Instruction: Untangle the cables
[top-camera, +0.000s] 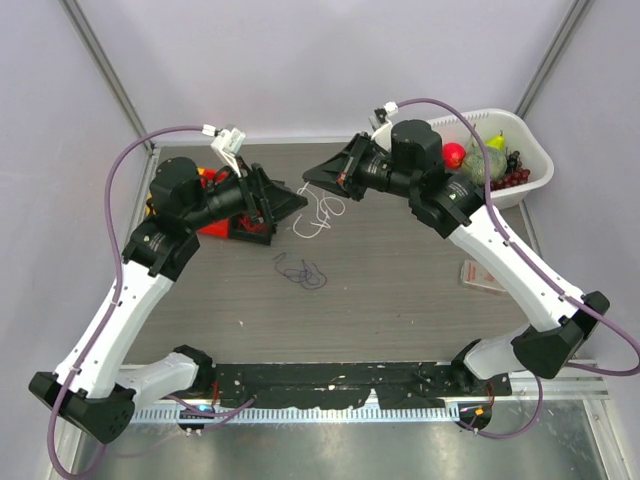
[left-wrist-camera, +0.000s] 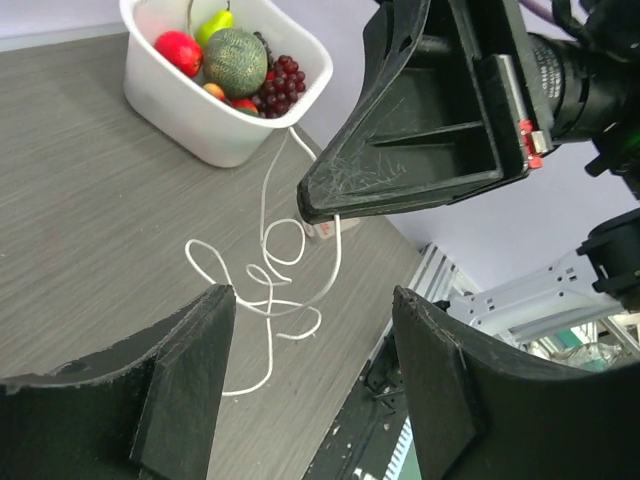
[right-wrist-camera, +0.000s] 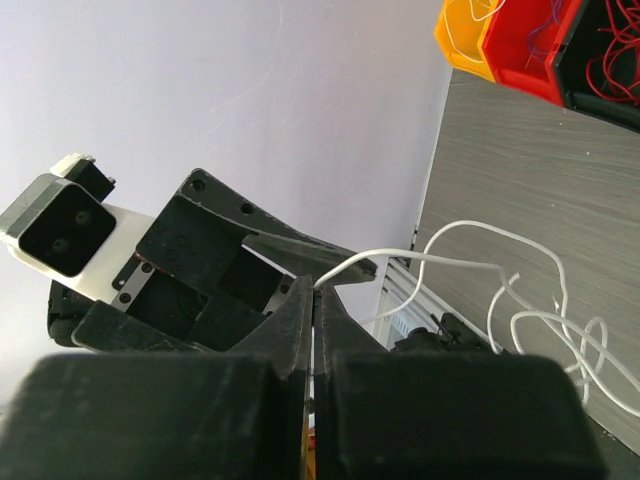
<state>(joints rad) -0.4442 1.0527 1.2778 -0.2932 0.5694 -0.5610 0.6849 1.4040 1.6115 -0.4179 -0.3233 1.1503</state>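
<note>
Jaws on your right gripper (right-wrist-camera: 315, 292) are clamped on one end of the white cable (top-camera: 322, 215); the rest hangs looped over the table (top-camera: 400, 300), far middle. Your left gripper (left-wrist-camera: 312, 300) is open and empty beside the loops, and a dark cable (top-camera: 300, 272) sits nearer.

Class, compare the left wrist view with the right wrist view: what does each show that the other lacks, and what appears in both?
Only the left wrist view shows the white tub of fruit. Only the right wrist view shows the yellow bin and red bin. Both show the white cable hanging looped over the table, with one end pinched in the shut right end effector.
</note>
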